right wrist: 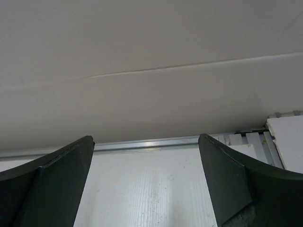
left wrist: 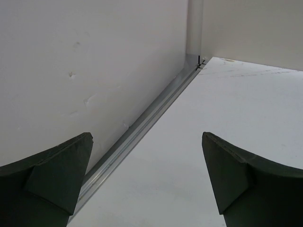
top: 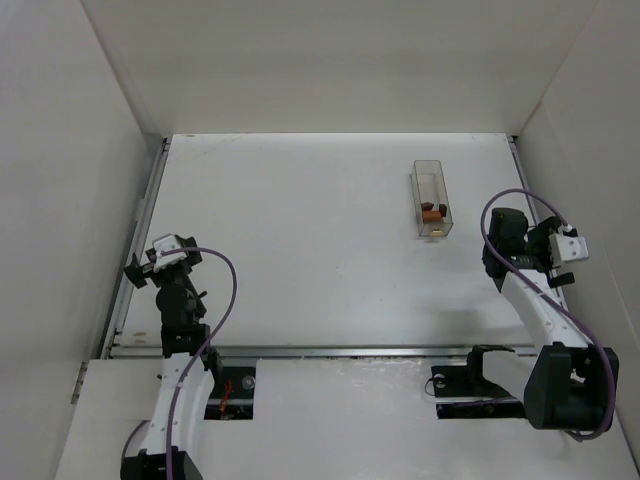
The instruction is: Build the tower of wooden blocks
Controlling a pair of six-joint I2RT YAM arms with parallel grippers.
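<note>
Two sets of jaws stand fully wide and hold nothing. The left jaws, on your left arm [top: 178, 318], hang by the rail at the tabletop's [top: 300, 250] left edge. The right jaws, on your right arm [top: 530, 300], hover to the right of the clear container [top: 428, 172]. The wood blocks [top: 433, 211] lie inside that container, toward its near end. Expect trouble reaching in: the container looks narrow, so wide jaws could catch its walls and shove or tip it. Tiny blocks lying close together may also slip out of a pinch.
</note>
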